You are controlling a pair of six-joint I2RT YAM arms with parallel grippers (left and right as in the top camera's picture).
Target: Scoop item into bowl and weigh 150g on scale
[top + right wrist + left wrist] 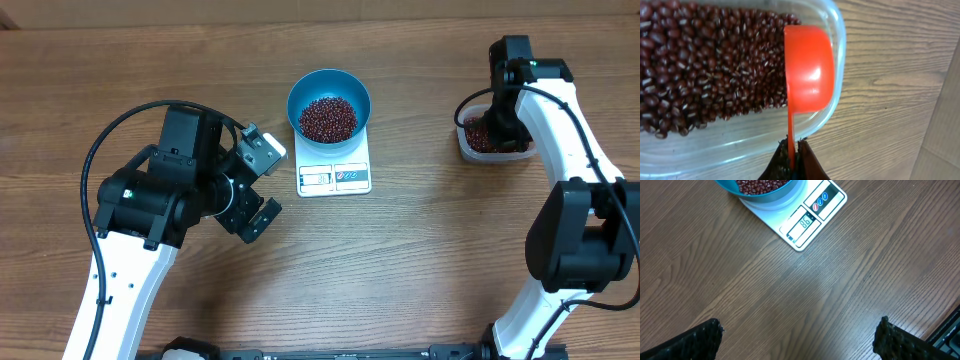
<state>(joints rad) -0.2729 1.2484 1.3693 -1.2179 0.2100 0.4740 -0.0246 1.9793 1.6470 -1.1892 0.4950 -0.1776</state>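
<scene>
Matt wood-grain table (840,295); glossy orange-red plastic scoop (809,67); clear, smooth plastic container (740,146); smooth white plastic scale (810,221); shiny dark red-brown beans (700,70).

Brown wood-grain table (420,250)

Arm status
Left end effector (268,184), 9 o'clock: jaws fully spread. Right end effector (791,152), 2 o'clock: clamped on scoop (809,70) handle.
</scene>
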